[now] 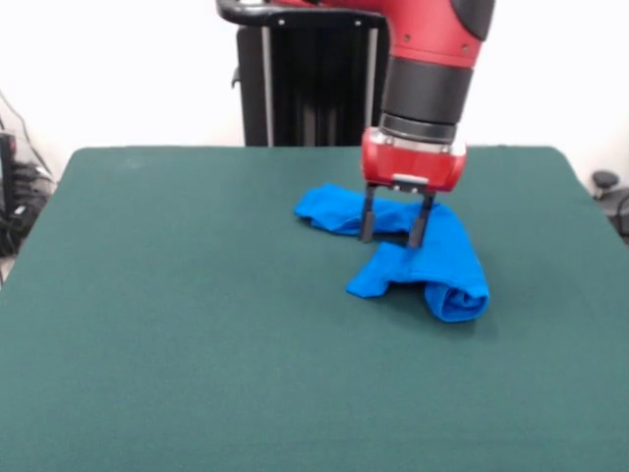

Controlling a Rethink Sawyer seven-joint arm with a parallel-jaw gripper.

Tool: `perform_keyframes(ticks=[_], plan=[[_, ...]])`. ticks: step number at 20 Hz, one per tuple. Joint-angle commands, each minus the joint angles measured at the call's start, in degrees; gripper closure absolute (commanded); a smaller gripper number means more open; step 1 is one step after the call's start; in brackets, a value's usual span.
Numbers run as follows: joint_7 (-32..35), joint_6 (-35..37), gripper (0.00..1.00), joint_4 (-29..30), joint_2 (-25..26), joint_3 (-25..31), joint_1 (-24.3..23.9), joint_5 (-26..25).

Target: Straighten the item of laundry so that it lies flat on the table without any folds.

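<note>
Nearest the camera, the desk point(197, 374) is bare dark green felt, and the first thing met going back is the rolled end of the blue T-shirt point(447, 270), a thick tube of cloth lying right of centre. From that roll the shirt runs back and to the left in a bunched, twisted band, with a flap folded over at its near left edge and another lump at its far left end; no print or lettering shows, so the front is probably turned under or inward. The gripper point(393, 234) hangs over the middle of the band with its two fingers spread apart and nothing between them, the tips over the cloth; how high they are, and whether they touch it, cannot be told. The main risk, as I judge it, is that a pinch at this spot catches several stacked layers at once, so a pull would drag the whole bundle across the felt rather than open it, or tighten the roll. Another is the tips pressing into the felt and snagging. No containers appear anywhere on the desk.
</note>
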Motion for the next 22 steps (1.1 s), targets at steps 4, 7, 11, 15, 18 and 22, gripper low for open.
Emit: perform_keyframes(ticks=[4,7,11,15,18,22], plan=[[10.1,-4.8,0.0,1.2,4.2,5.0,-3.7,-4.3],[11.6,-7.5,0.0,1.1,5.4,3.7,-2.4,-3.9],[13.0,-11.6,0.0,1.6,6.6,3.9,-2.4,-4.2],[13.1,-13.0,0.0,1.6,7.1,7.1,-4.5,-5.4],[13.3,-12.7,0.0,2.0,7.0,8.8,-5.4,-5.7],[13.6,-11.8,0.0,2.8,6.5,8.2,-4.4,-4.6]])
